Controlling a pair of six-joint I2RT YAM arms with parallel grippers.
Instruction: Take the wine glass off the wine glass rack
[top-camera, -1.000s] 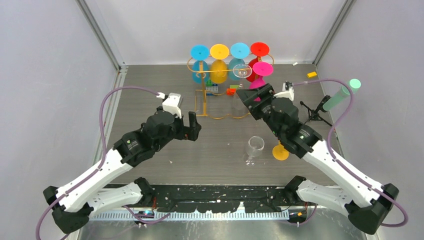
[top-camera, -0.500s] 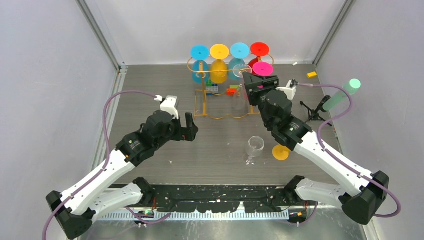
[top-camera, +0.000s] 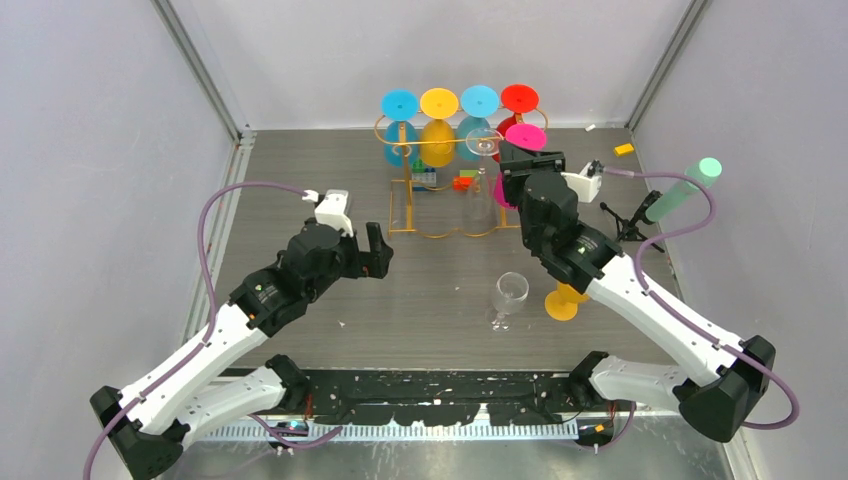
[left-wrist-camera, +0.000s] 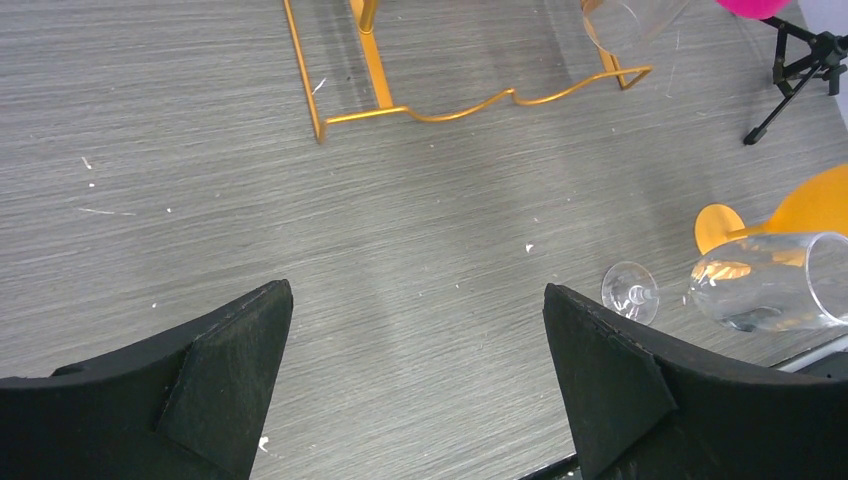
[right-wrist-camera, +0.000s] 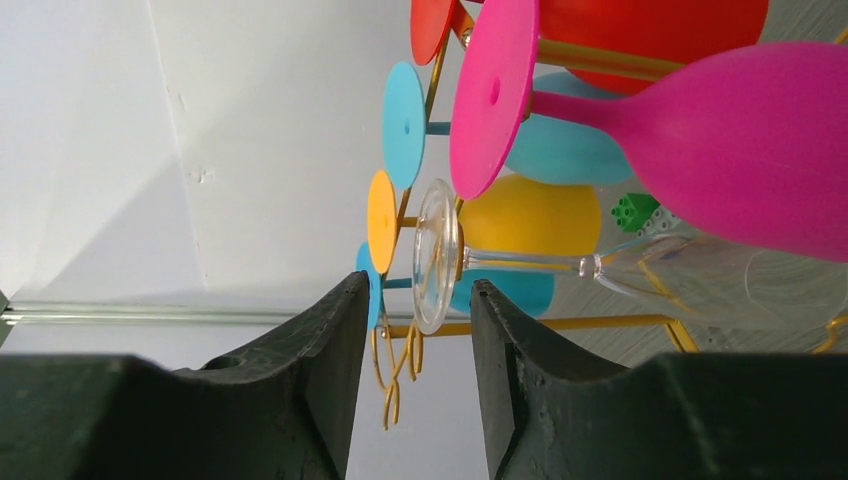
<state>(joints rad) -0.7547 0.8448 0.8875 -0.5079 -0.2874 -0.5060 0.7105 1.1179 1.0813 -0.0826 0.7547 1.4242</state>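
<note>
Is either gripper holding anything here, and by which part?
Nothing is held yet. The right gripper has its jaws astride the foot of the clear wine glass on the rack, with gaps showing either side. The left gripper is open and empty.
</note>
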